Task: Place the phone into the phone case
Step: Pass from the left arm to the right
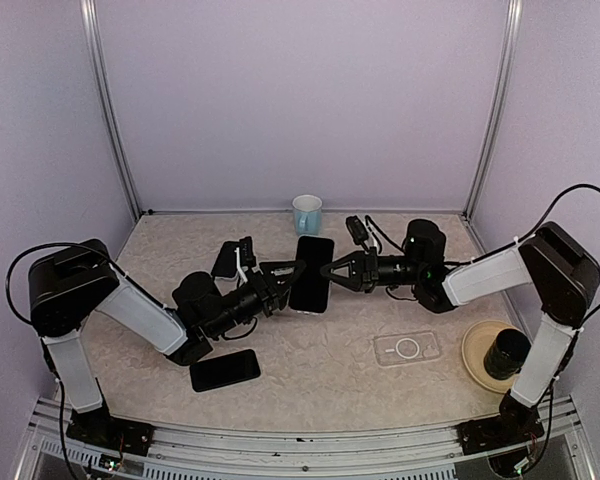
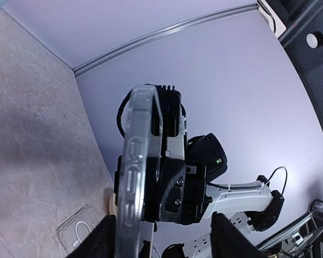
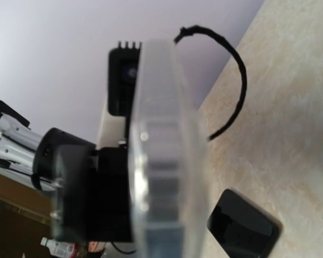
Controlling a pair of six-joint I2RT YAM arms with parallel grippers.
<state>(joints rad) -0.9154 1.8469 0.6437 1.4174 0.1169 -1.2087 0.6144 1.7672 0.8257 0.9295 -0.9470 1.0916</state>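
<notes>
Clear plastic of the phone case (image 2: 137,177) rims the black phone (image 1: 312,272), and we see the pair near the middle of the table (image 1: 330,400), between two grippers. Whether the phone sits fully home we cannot tell.

The right gripper (image 1: 332,270) meets it from 3 o'clock, and in the left wrist view its black jaws pinch the case rim. The left gripper (image 1: 288,272) comes in from 9 o'clock. Its fingers (image 2: 105,239) stand spread, one just beside the rim and the other apart from it.

We count two phones and two cases:
- A second phone (image 1: 225,370) lies flat at 7 o'clock.
- A second case (image 1: 407,348), also clear, lies at 4 o'clock.
- A dark slab (image 1: 226,258) at 10 o'clock is too hidden to name.

One mug (image 1: 307,213) stands at 12 o'clock. One tan dish (image 1: 475,368), beyond the second case, carries one dark cylinder (image 1: 507,350).
</notes>
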